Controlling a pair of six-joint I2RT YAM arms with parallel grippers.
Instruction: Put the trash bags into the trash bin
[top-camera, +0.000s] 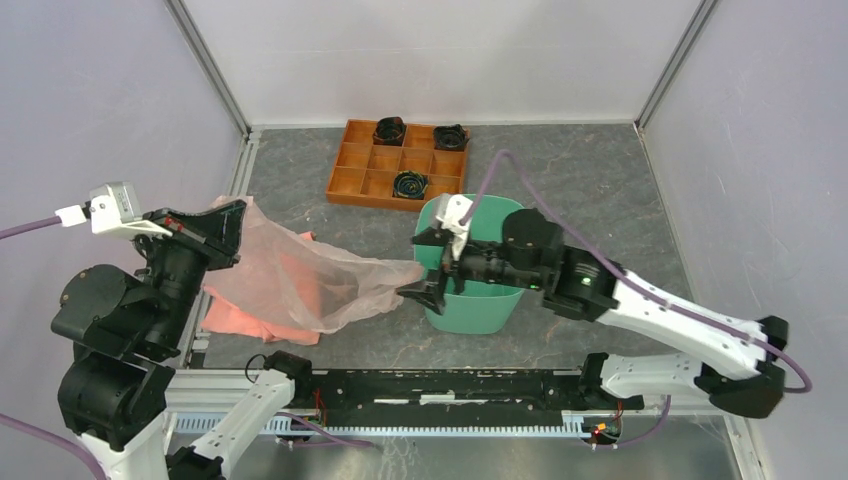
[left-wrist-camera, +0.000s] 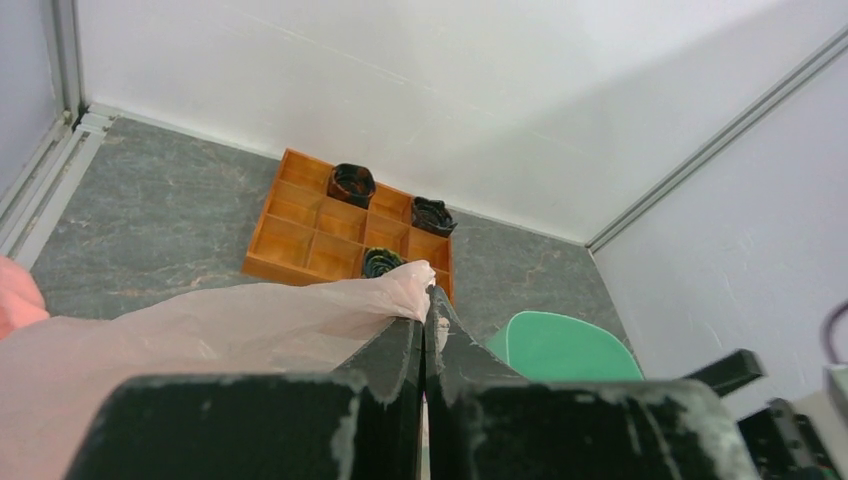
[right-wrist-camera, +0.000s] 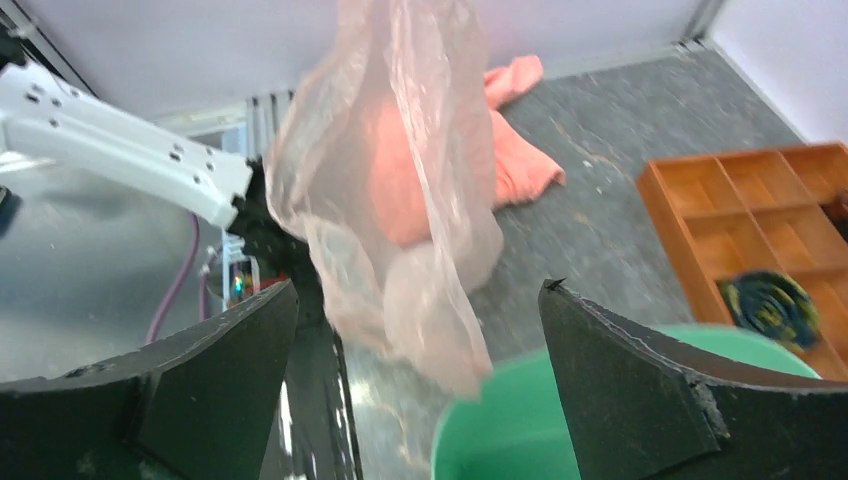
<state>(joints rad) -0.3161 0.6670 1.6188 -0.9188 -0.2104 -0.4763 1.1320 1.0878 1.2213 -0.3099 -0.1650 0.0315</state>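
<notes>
At the left, the left gripper (left-wrist-camera: 427, 310) is raised above the table (top-camera: 600, 200). Its jaws are pressed together on one corner of the trash bag (top-camera: 330, 280). The bag is a thin, see-through pink film. It hangs from that pinch and stretches to the right, narrowing to a tip at the left rim of the bin (top-camera: 480, 305). Whether the tip touches the rim cannot be told. Almost all of the bag is outside the bin.

Under the bag, a salmon-pink cloth (top-camera: 245, 318) lies crumpled on the table near the left arm's base.

Farther back, in the middle, an orange tray (top-camera: 350, 180) with small compartments sits close to the far wall. Three dark coiled things are in it: two in the far row (top-camera: 389, 130) (top-camera: 450, 136) and one in the near row (top-camera: 410, 184).

The mint-green bin stands upright, just near of the tray.

The right gripper (right-wrist-camera: 420, 290) reaches from the right across the top of the bin to its left rim. Its jaws stand wide apart. In the wrist view the bag's loose end hangs between the two fingers, and neither finger presses on it.
</notes>
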